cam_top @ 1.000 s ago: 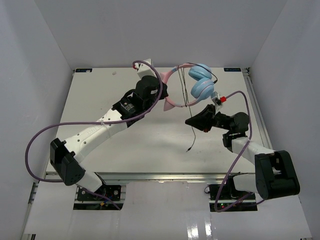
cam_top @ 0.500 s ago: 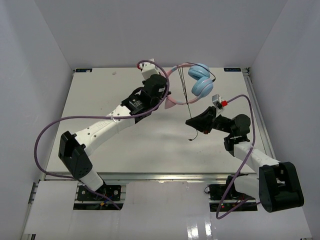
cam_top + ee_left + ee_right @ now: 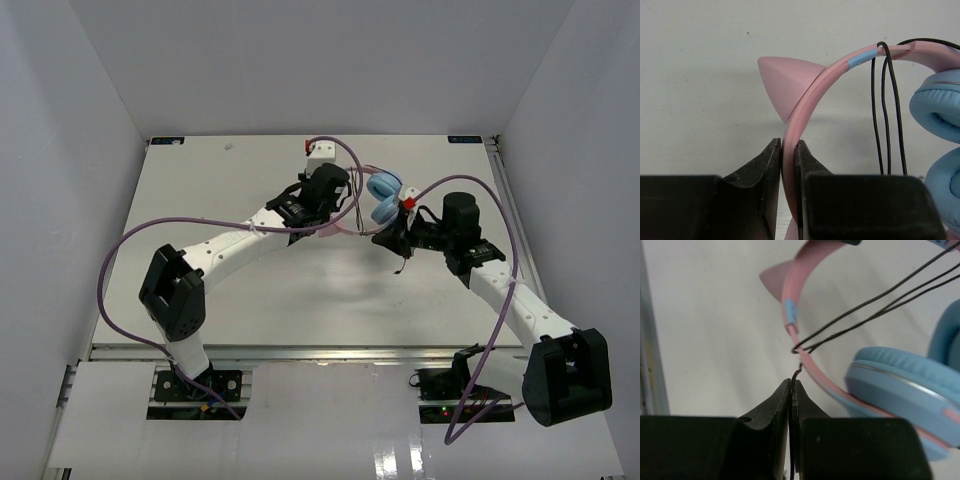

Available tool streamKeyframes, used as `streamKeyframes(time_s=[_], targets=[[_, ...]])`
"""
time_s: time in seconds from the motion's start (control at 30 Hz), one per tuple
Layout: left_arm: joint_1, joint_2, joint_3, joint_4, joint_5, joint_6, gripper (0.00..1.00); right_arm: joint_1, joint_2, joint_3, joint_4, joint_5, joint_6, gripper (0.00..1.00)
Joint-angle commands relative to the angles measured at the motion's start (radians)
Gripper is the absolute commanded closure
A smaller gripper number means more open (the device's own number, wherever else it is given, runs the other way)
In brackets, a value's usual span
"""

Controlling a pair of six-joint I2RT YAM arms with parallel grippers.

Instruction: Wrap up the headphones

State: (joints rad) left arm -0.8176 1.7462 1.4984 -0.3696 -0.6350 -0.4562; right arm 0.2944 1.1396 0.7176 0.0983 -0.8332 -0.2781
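Wrapping part-done: the cat-eared over-ear headphones with light-blue cups (image 3: 383, 198) are at the middle of the white worktop (image 3: 200, 180), left end effector (image 3: 789, 150) clamped on their pink headband (image 3: 812, 90), several turns of thin black cord (image 3: 887, 115) looped over it, right end effector (image 3: 790, 386) pinching the unwound tail.

Headphones pinched by the left claw, cord looped over the band!

The headphones (image 3: 381, 200) are out over the far middle of the counter (image 3: 200, 190), their two light-blue ear cups (image 3: 384, 187) pressed close together. The pink headband (image 3: 840, 65) runs edge-on through the left claw (image 3: 788, 147), clamped just below a cat-ear point (image 3: 782, 82). The thin black cord (image 3: 886, 110) is draped over the band in several strands beside a small blue patch, hanging next to the cups. The right claw (image 3: 790, 386) is pinched tight on one strand just under the band.
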Motion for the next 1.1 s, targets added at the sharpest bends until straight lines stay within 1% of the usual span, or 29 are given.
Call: streamKeyframes(time_s=[0.0, 0.07, 0.2, 0.27, 0.43, 0.63, 0.73, 0.77, 0.83, 0.93, 1.07], targets=[[0.002, -0.022, -0.054, 0.023, 0.114, 0.095, 1.0, 0.043, 0.047, 0.118, -0.33, 0.231, -0.367, 0.91], [0.002, -0.015, -0.08, 0.015, 0.171, 0.117, 1.0, 0.078, 0.055, 0.134, -0.371, 0.313, -0.425, 0.91], [0.002, 0.028, -0.085, -0.02, 0.241, 0.148, 1.0, 0.149, 0.06, 0.135, -0.393, 0.404, -0.493, 0.91], [0.0, 0.067, -0.087, -0.036, 0.304, 0.152, 1.0, 0.208, 0.067, 0.125, -0.387, 0.465, -0.521, 0.91], [-0.008, 0.116, -0.112, -0.035, 0.372, 0.156, 1.0, 0.313, 0.054, 0.069, -0.334, 0.594, -0.572, 0.89], [-0.009, 0.131, -0.133, -0.02, 0.446, 0.162, 1.0, 0.365, 0.046, 0.02, -0.263, 0.717, -0.648, 0.87], [-0.009, 0.131, -0.144, -0.008, 0.492, 0.172, 1.0, 0.379, 0.048, -0.009, -0.219, 0.777, -0.711, 0.86], [-0.011, 0.133, -0.149, -0.006, 0.5, 0.172, 1.0, 0.381, 0.046, -0.019, -0.203, 0.789, -0.712, 0.84], [-0.01, 0.127, -0.173, 0.008, 0.518, 0.175, 1.0, 0.382, 0.04, -0.055, -0.149, 0.817, -0.748, 0.78], [-0.01, 0.115, -0.208, 0.028, 0.531, 0.172, 1.0, 0.382, 0.027, -0.09, -0.076, 0.871, -0.789, 0.66], [-0.009, 0.107, -0.238, 0.04, 0.528, 0.171, 1.0, 0.385, 0.004, -0.107, -0.051, 0.89, -0.817, 0.61]])
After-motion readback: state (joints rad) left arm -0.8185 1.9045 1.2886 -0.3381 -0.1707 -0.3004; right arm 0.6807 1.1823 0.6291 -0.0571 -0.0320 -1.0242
